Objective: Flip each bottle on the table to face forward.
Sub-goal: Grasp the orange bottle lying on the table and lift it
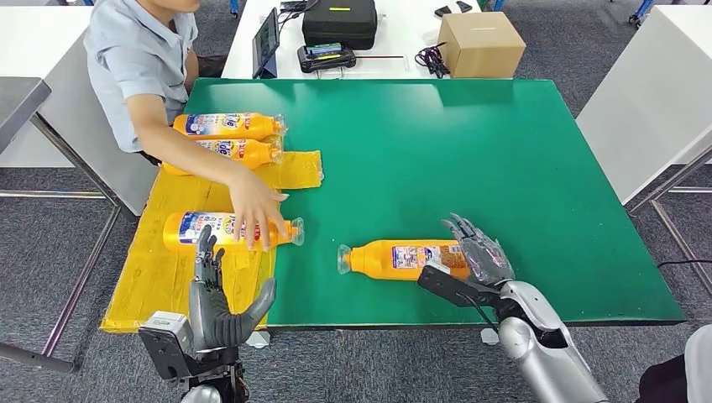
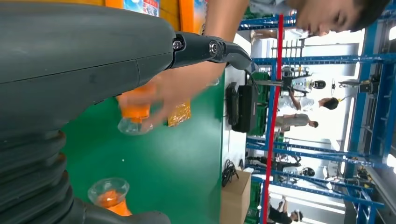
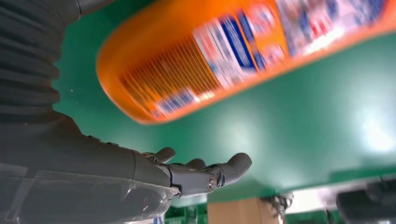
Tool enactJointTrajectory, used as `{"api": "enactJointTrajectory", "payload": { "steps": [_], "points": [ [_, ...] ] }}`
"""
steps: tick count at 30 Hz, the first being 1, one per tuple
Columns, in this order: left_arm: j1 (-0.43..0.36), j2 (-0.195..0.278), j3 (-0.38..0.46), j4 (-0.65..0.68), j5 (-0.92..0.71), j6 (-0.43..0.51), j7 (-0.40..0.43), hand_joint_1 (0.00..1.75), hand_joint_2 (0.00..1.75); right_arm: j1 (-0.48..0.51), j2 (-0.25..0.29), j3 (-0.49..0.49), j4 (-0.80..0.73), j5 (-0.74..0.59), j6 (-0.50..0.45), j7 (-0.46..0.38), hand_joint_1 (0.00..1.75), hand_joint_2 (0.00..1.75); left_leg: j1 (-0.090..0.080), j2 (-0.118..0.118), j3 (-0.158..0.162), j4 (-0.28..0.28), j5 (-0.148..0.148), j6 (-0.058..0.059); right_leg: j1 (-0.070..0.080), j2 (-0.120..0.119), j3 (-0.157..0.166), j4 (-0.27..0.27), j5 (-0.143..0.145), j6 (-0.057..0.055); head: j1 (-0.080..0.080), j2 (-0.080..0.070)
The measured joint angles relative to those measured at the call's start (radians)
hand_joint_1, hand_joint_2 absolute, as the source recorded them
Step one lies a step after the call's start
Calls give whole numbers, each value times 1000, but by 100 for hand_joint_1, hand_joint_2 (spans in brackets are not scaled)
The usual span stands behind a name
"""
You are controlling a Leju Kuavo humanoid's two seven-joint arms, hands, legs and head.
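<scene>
Right hand (image 1: 474, 252): fingers extended and spread, holding nothing, positioned at the base end of an orange bottle (image 1: 399, 259). Contact with the bottle cannot be confirmed. This bottle lies on its side on the green surface (image 1: 504, 159), barcode label visible in the right wrist view.

Left hand (image 1: 214, 298): open, fingers upright and apart, holding nothing, just short of a second orange bottle (image 1: 222, 229). That bottle lies on the yellow mat (image 1: 159, 269) with a person's hand (image 1: 256, 214) resting on it. Two further orange bottles (image 1: 227, 126) lie beyond it on the mat.
</scene>
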Motion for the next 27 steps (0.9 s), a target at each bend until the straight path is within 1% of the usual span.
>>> {"api": "enactJointTrajectory", "payload": {
  "steps": [7, 11, 16, 20, 21, 24, 25, 27],
  "points": [
    [-13, 13, -19, 1, -7, -15, 14, 0, 175, -48, -24, 54, 81, -9, 32, 12, 0, 175, 0, 0, 0, 0, 0, 0, 0, 0, 0, 0, 0, 0, 0, 0],
    [-19, 15, -25, 5, 1, -26, 24, 0, 175, -75, -28, 81, 135, -20, 44, 24, 0, 175, 0, 0, 0, 0, 0, 0, 0, 0, 0, 0, 0, 0, 0, 0],
    [-26, 16, -35, 15, 1, -27, 24, 0, 175, -104, -26, 105, 186, -15, 30, 21, 0, 175, 0, 0, 0, 0, 0, 0, 0, 0, 0, 0, 0, 0, 0, 0],
    [-35, 16, -44, 29, -1, -27, 24, 0, 175, -134, -14, 128, 236, 3, 6, 17, 0, 175, 0, 1, 1, 0, 0, 0, 0, 0, 0, 0, 0, 0, 0, 0],
    [-37, 16, -45, 32, -3, -27, 24, 0, 175, -142, -9, 133, 249, 7, 1, 16, 19, 175, 0, 1, 1, 0, 0, 0, 0, 0, 0, 0, 0, 0, 0, 0],
    [-40, 16, -48, 39, -9, -26, 23, 0, 175, -163, 9, 149, 290, 11, -7, 8, 150, 175, 0, 1, 2, 0, 0, 0, 0, 0, 1, 0, 0, 0, 0, 0],
    [-41, 16, -48, 41, -11, -26, 23, 0, 175, -170, 15, 155, 304, 10, -7, 4, 175, 175, 0, 1, 3, 0, 0, 0, 0, 0, 1, 0, 0, 0, 0, 0],
    [-45, 16, -51, 46, -13, -26, 23, 0, 175, -185, 22, 164, 329, 5, -5, -7, 175, 175, 0, 1, 4, 0, 0, 0, 0, 1, 3, 0, 0, 0, 0, 0]
  ]
}}
